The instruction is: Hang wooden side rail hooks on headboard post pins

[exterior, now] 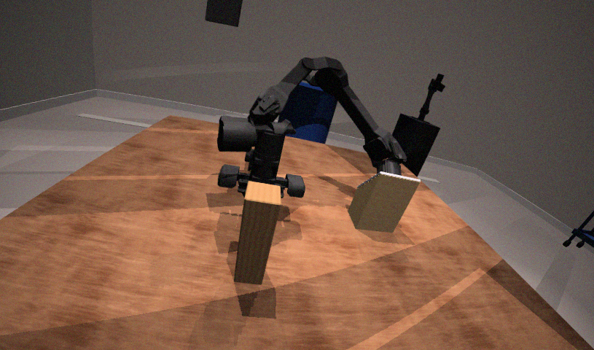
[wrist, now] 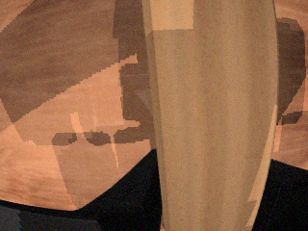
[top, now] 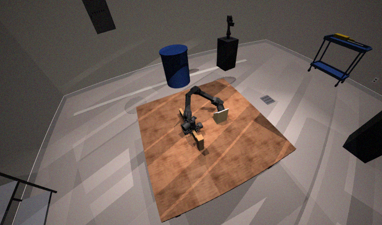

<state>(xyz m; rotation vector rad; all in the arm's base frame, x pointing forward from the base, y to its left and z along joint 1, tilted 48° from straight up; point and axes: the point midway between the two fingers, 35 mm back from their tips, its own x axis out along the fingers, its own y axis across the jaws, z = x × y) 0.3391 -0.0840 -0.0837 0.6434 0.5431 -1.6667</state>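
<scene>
Wooden counter with the upright post as landmark. Left of the post the counter runs broad and bare to its edge; right of the post stands a tan block carrying the arm's foot, well apart, with more bare counter beyond. The rail lies behind the post, stretching away from it, its near end close to the post. The end effector sits directly above the rail just behind the post, fingers partly closed and clamped on the rail's two sides.
</scene>
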